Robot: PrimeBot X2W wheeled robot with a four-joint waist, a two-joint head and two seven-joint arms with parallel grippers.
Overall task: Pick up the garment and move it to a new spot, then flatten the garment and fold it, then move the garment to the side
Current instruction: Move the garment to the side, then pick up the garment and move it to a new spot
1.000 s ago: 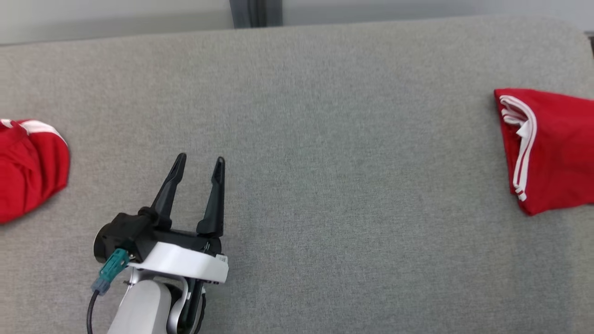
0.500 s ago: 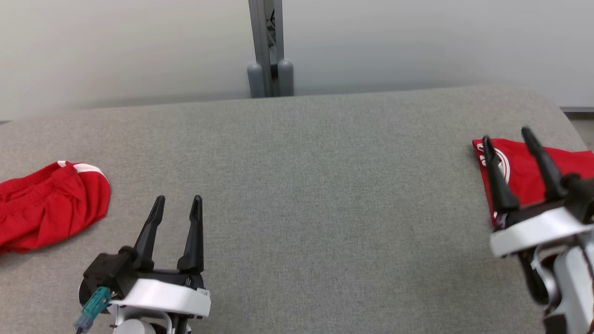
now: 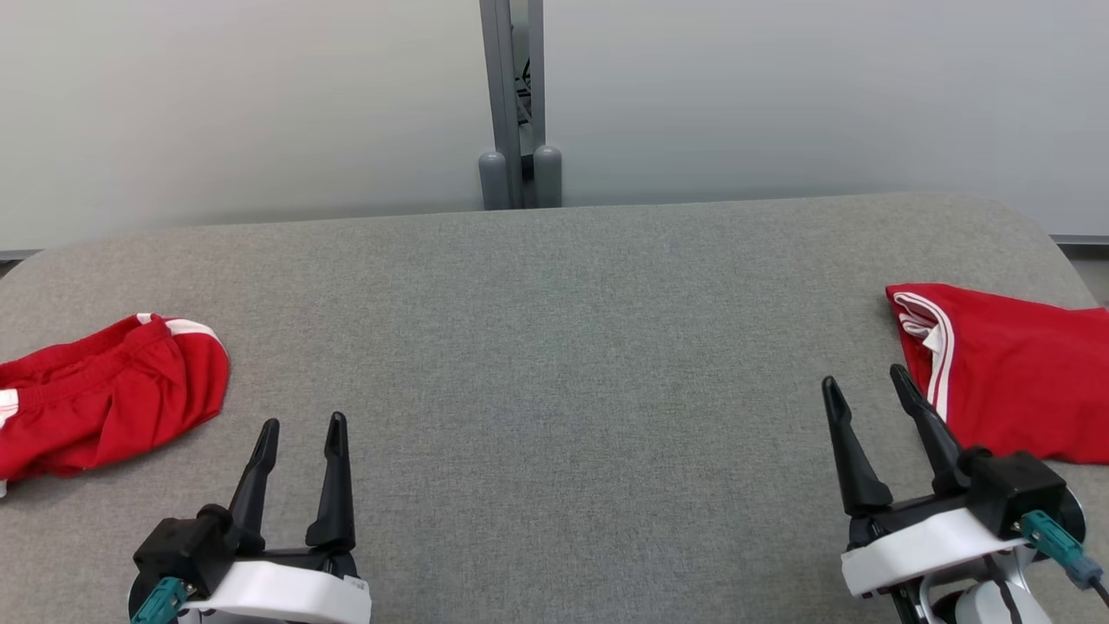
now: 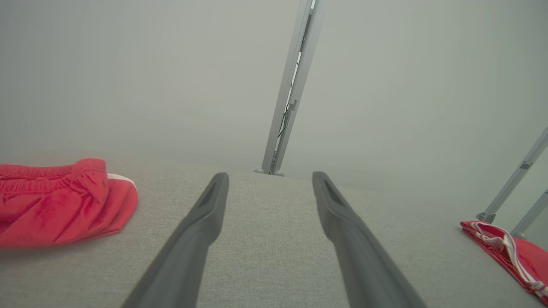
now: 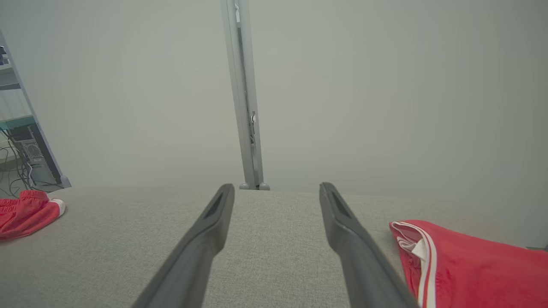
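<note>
STATE: left end effector (image 3: 303, 421) and right end effector (image 3: 864, 376) both spread wide, empty | GARMENT: crumpled red garment (image 3: 113, 399) far left on counter (image 3: 554, 347) | DO: you'd best pinch its waistband (image 3: 87, 355), lift clear.

The table (image 3: 554, 347) is covered in grey woven cloth, matt and faintly rough (the weave shows as a fine grain). The crumpled garment (image 3: 113, 399) and the folded garment (image 3: 1014, 381) are soft red cloth with white trim. The left gripper (image 3: 303, 422) and right gripper (image 3: 864, 376) have matt dark plastic fingers on smooth white shells. The post (image 3: 502, 87) looks like grey metal.
</note>
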